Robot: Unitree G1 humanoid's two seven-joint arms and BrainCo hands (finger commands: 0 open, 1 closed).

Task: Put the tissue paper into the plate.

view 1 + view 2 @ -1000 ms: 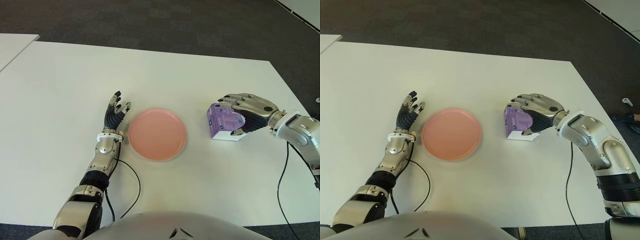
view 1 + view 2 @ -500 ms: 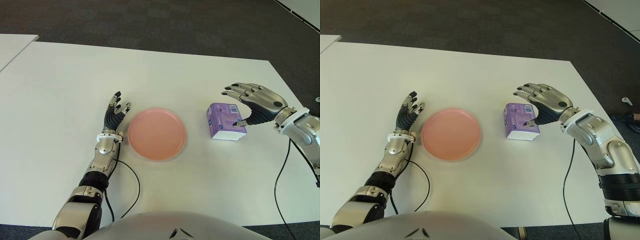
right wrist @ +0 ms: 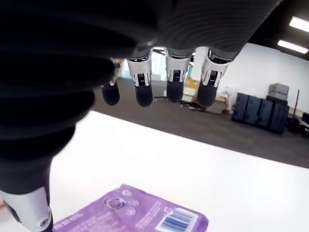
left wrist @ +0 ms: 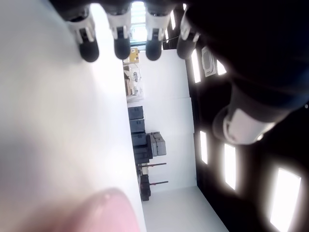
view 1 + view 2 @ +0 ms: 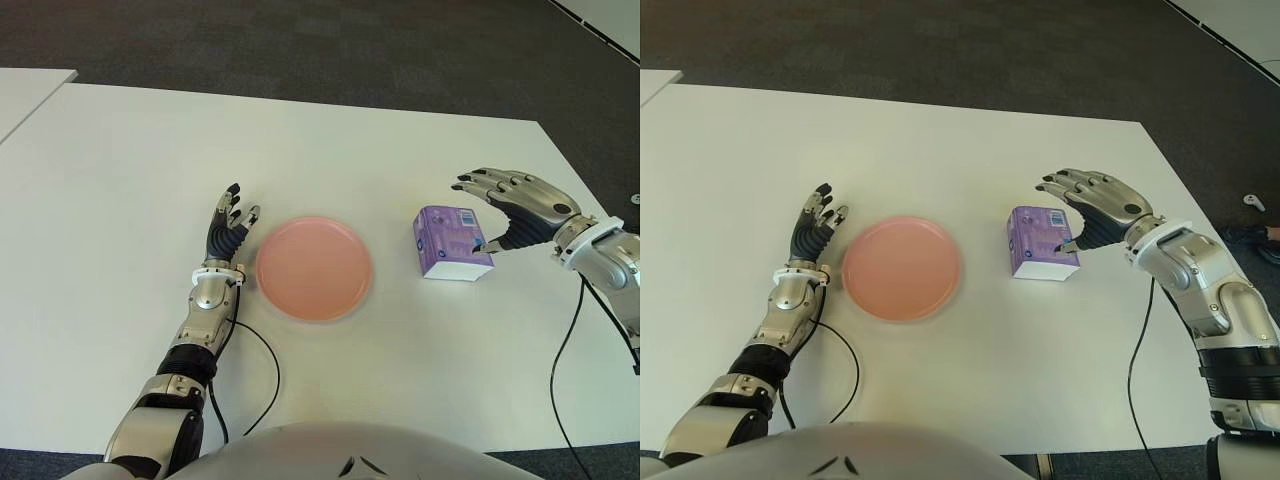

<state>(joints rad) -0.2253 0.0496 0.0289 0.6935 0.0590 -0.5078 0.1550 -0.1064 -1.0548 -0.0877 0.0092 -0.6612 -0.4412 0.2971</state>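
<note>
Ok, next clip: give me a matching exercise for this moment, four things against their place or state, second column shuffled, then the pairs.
Things:
1. tissue pack
2. plate
3. left hand
4. right hand

Place or state:
A. open, fingers spread above the purple pack's right side
B. open, just left of the pink dish
C. pink, holds nothing
D. purple, on the table right of the dish

Pairs: 1-D, 2-C, 3-B, 4-A

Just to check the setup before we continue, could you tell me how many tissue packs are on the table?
1. The purple tissue pack lies on the white table, right of the pink plate, beside the open right hand. None looks hidden.
</note>
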